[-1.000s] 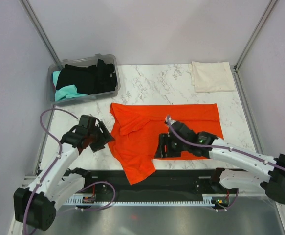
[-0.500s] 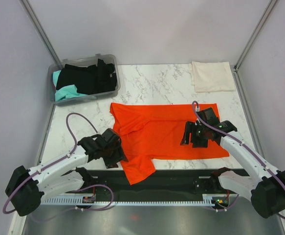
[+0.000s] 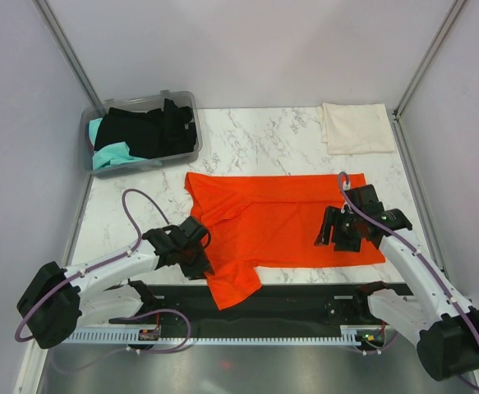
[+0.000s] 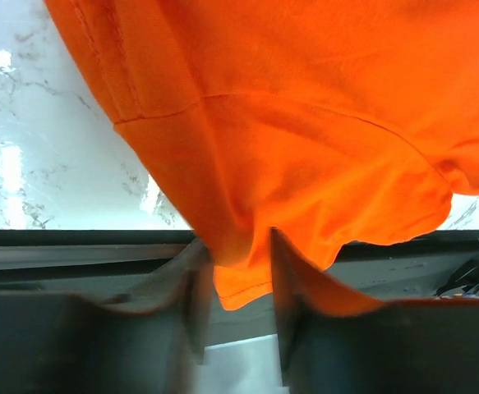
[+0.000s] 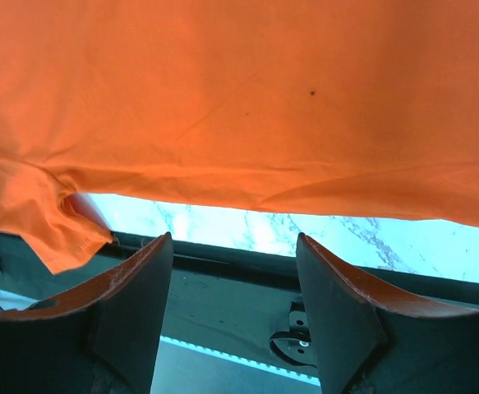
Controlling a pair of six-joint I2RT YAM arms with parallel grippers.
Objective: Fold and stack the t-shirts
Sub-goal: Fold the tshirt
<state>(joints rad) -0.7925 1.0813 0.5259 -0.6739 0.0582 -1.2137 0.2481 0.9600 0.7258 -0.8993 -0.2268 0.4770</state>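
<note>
A bright orange-red t-shirt [image 3: 280, 217] lies on the white, grey-veined marble counter [image 3: 255, 139], a cream-white t-shirt [image 3: 356, 127] sits folded, and black [image 3: 149, 127] and teal t-shirts [image 3: 112, 154] fill the clear grey bin [image 3: 188, 152].

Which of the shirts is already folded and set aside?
The cream-white t-shirt, a neat folded rectangle at the table's far right corner. The orange-red t-shirt lies spread out between the arms, and the black and teal ones are heaped in the bin.

One t-shirt [image 3: 284, 222] lies mid-tabletop [image 3: 255, 139], the bin [image 3: 140, 130] behind-left, a folded t-shirt [image 3: 356, 127] behind-right.
</note>
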